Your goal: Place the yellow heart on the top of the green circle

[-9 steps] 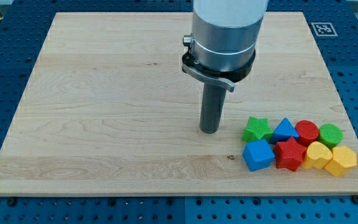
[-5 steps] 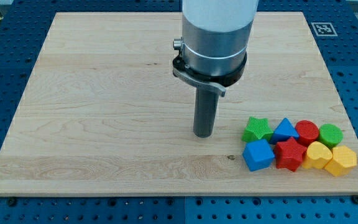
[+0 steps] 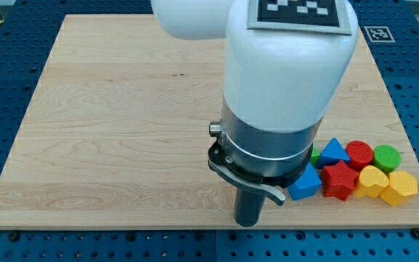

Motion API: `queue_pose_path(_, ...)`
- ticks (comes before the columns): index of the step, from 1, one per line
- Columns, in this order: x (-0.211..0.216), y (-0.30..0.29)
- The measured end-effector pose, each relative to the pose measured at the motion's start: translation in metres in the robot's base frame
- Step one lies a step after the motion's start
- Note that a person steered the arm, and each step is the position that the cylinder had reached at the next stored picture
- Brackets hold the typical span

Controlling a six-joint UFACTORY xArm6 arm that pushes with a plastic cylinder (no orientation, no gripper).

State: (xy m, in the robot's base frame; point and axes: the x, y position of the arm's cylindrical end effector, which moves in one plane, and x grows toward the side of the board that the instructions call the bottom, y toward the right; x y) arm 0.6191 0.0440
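Observation:
The yellow heart [image 3: 372, 180] lies near the board's bottom right corner, just below and left of the green circle [image 3: 387, 156] and touching it. My tip [image 3: 247, 222] stands at the board's bottom edge, well to the left of both, left of the blue cube [image 3: 305, 183]. The arm's wide body hides the green star almost fully; only a sliver [image 3: 316, 155] shows.
A blue triangle [image 3: 333, 152], red circle [image 3: 359, 154], red star [image 3: 339, 180] and yellow hexagon [image 3: 399, 188] crowd around the heart and circle. The wooden board [image 3: 122, 131] rests on a blue pegboard; an AR tag [image 3: 378, 33] marks its top right corner.
My tip has moved from the middle of the board toward the view's bottom, down to the board's bottom edge. The arm now covers the green star. The blocks have not moved.

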Motion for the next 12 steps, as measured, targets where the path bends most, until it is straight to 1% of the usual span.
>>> queue_pose_path(1,0.000,0.004)
queue_pose_path(2,0.000,0.035)
queue_pose_path(3,0.000,0.052)
queue_pose_path(5,-0.001,0.129)
queue_pose_path(7,-0.001,0.142)
queue_pose_path(8,-0.013,0.155)
queue_pose_path(9,-0.012,0.173)
queue_pose_path(10,-0.013,0.173)
queue_pose_path(11,-0.027,0.170)
queue_pose_path(12,-0.030,0.170)
